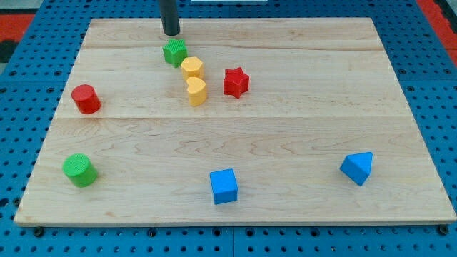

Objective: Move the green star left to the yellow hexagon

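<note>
8 blocks on pale wood board (285,143) atop blue pegboard (428,57); my tip (171,33), no end effector jaws, just above green star (174,53).

Only a short length of the arm shows: a straight, round rod, dark grey to near black, with a smooth matte surface and a faint lighter sheen down one side. It is the same width along the visible stretch. My tip (171,33) ends bluntly, cut flat, a shade darker at the rim. No cables, screws or markings can be made out on it.
</note>
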You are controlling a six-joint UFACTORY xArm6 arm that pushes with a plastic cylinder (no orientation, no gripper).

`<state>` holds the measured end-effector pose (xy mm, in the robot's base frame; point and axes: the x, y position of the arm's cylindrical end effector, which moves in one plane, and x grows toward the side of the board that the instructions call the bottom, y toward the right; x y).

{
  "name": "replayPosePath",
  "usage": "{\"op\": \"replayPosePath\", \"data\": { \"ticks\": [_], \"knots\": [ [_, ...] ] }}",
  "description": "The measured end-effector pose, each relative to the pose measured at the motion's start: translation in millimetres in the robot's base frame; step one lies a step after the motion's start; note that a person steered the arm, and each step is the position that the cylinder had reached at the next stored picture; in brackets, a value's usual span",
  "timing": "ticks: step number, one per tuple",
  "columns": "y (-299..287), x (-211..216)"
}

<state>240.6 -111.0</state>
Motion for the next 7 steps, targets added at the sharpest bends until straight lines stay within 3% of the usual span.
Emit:
{"op": "replayPosePath", "data": {
  "ticks": [2,3,5,6,7],
  "knots": [
    [-10,79],
    [-25,83],
    [0,123],
    [-56,97],
    [-25,65]
  ]
}}
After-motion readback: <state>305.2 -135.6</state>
